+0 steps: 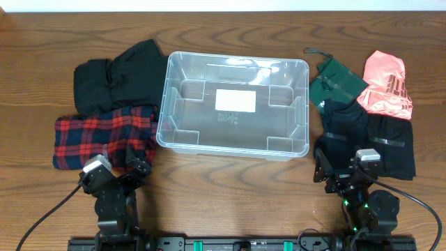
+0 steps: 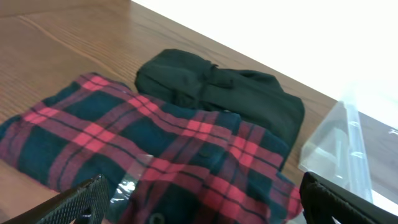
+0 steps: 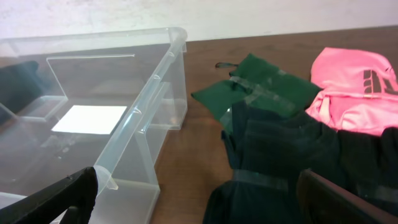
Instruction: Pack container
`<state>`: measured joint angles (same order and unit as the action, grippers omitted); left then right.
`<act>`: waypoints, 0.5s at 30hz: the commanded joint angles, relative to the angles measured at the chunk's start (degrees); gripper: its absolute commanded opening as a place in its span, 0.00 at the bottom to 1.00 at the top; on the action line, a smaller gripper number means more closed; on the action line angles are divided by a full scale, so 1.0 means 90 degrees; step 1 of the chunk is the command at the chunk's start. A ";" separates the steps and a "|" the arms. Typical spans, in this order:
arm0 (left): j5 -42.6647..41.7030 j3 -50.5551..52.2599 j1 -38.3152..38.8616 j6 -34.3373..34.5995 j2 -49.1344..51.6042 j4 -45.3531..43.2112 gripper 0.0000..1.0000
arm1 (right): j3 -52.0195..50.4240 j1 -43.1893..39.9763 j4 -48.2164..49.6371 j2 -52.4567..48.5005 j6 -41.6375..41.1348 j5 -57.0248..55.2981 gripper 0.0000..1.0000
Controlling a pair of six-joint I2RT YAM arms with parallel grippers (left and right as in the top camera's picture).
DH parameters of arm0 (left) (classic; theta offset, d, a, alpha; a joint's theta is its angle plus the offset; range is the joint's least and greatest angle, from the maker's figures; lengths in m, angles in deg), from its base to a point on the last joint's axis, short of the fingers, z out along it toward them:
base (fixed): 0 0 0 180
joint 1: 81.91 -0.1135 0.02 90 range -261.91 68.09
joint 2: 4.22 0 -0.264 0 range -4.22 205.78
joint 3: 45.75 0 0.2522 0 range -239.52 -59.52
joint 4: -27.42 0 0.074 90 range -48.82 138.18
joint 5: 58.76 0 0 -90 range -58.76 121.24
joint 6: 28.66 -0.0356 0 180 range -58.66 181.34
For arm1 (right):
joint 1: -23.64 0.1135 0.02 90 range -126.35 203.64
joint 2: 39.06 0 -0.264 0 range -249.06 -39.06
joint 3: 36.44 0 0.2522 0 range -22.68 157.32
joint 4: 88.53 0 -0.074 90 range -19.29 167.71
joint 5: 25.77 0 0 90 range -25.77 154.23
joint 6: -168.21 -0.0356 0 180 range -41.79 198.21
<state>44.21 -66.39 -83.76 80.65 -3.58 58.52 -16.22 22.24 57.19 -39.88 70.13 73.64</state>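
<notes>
Red plaid shirt [image 1: 97, 136] first: both jaws are open, so you pinch its fold, lay it flat in the container [image 1: 164, 104].

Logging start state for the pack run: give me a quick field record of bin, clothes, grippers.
container: clear, empty, between two groups of clothes
left side: red plaid garment, left black garment
right side: green garment, pink garment, right black garment
left gripper: open, holding nothing
right gripper: open, holding nothing
</notes>
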 commanded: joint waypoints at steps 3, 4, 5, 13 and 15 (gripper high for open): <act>-0.0595 -0.0675 -0.0036 0.0015 0.0478 -0.0029 0.98 | 0.0554 0.0034 -0.0160 -0.0522 -0.0410 -0.0311 0.99; -0.0687 -0.0826 -0.0036 0.0012 0.0661 -0.0022 0.98 | 0.0726 0.0034 -0.0219 -0.0702 -0.0403 -0.0398 0.99; -0.0782 -0.0996 -0.0036 0.0012 0.0865 0.0015 0.98 | 0.0911 0.0034 -0.0279 -0.0903 -0.0381 -0.0478 0.99; -0.1064 -0.2841 -0.0036 0.0007 0.3043 0.1251 0.98 | 0.2817 0.0029 -0.1035 -0.3150 0.0134 -0.0568 0.99; -0.1064 -0.3332 -0.0036 0.0007 0.3548 0.1664 0.98 | 0.3334 0.0027 -0.1343 -0.3767 0.0260 -0.0563 0.99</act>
<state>35.71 -90.63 -83.76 80.83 23.20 70.89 8.39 22.24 46.99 -67.77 69.76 69.50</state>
